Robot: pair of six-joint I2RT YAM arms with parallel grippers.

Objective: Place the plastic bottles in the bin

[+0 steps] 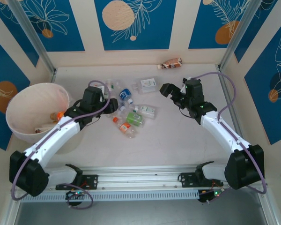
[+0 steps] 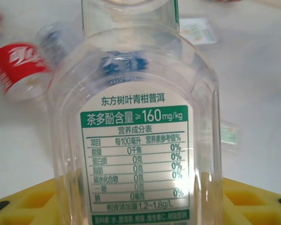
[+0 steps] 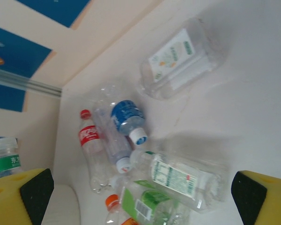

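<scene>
The left claw (image 1: 111,106) is clamped on a clear bottle (image 2: 136,140) with a green-and-white label. Its yellow fingers (image 2: 28,201) press against either side of the bottle's body, at the left edge of the heap. The right claw (image 1: 171,93) hangs spread wide above the tabletop (image 1: 178,140), gripping nothing. Loose bottles (image 1: 131,119) lie on the tabletop between the two arms, and a brown bottle (image 1: 171,63) lies apart by the back wall. The bin (image 1: 28,105) stands at the left, just beside the left arm.
</scene>
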